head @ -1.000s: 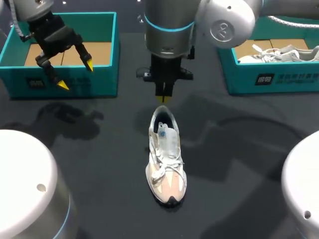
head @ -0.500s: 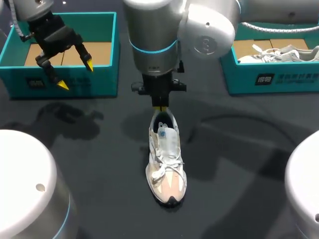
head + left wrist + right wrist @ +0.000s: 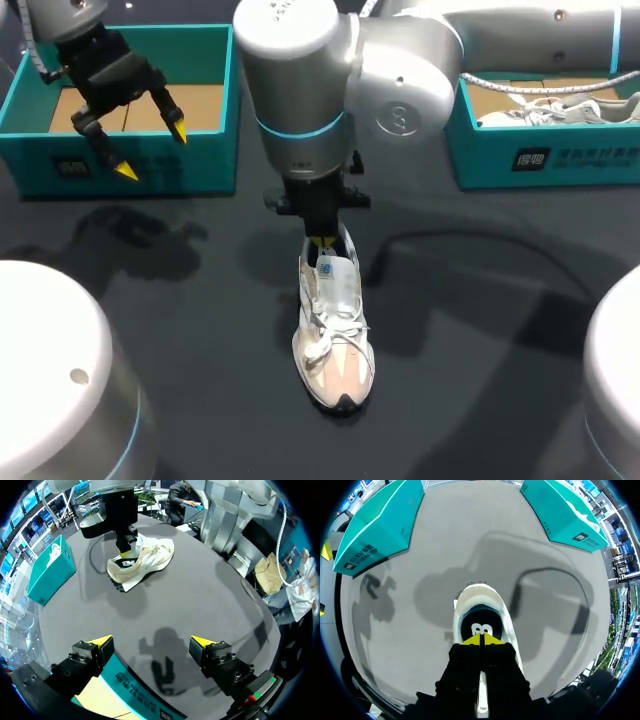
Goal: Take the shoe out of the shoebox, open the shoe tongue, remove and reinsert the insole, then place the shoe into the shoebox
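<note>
Sneaker, white mesh with peach toe, mid-table, toe at six o'clock; right gripper, tips together, at its twelve-o'clock collar. Left wrist: left gripper spread over teal cardboard shoebox. Right wrist: joined tips could shove the unbraced sneaker.

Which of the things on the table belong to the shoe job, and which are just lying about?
In the job: shoe, empty shoebox, right gripper at the shoe's opening, left gripper over that box.
Lying about, probably: second shoebox, the other shoe inside it.
</note>
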{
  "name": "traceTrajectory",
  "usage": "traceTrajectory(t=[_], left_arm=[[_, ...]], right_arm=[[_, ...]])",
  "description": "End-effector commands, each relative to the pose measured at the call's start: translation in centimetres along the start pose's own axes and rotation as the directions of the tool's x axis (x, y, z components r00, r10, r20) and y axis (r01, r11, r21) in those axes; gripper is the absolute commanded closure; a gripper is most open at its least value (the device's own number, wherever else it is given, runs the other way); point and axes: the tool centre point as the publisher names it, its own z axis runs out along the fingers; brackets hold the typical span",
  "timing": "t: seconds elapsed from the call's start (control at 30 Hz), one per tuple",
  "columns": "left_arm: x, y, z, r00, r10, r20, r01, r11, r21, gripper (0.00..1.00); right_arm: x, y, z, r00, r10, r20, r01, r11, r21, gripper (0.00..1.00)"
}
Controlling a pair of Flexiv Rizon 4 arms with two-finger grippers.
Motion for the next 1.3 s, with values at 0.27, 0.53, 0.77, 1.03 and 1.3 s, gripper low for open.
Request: traceTrajectory(t=[0.27,0.53,0.77,1.03,1.3], left_arm=[[0.0,0.0,-0.1,1.0,0.001,-0.003,-0.001,1.0,-0.002,0.0],[0.0,0.0,-0.1,1.0,0.001,-0.003,-0.001,1.0,-0.002,0.0],[0.0,0.0,-0.1,1.0,0.001,-0.003,-0.001,1.0,-0.002,0.0],[0.0,0.0,-0.1,1.0,0.001,-0.003,-0.001,1.0,-0.002,0.0],[0.0,0.0,-0.1,1.0,0.001,-0.003,-0.001,1.0,-0.002,0.0]], right_arm=[[-0.5,0.2,3.9,0.999,0.018,-0.031,-0.017,1.0,0.025,1.0],[0.0,0.6,5.5,1.0,0.012,-0.017,-0.011,0.998,0.063,1.0],[0.2,0.5,3.3,1.0,0.012,-0.002,-0.012,1.0,0.008,1.0],[0.6,0.8,2.4,0.997,0.045,-0.057,-0.042,0.998,0.043,1.0],[0.5,1.2,5.5,0.985,0.058,-0.164,-0.035,0.99,0.139,1.0]])
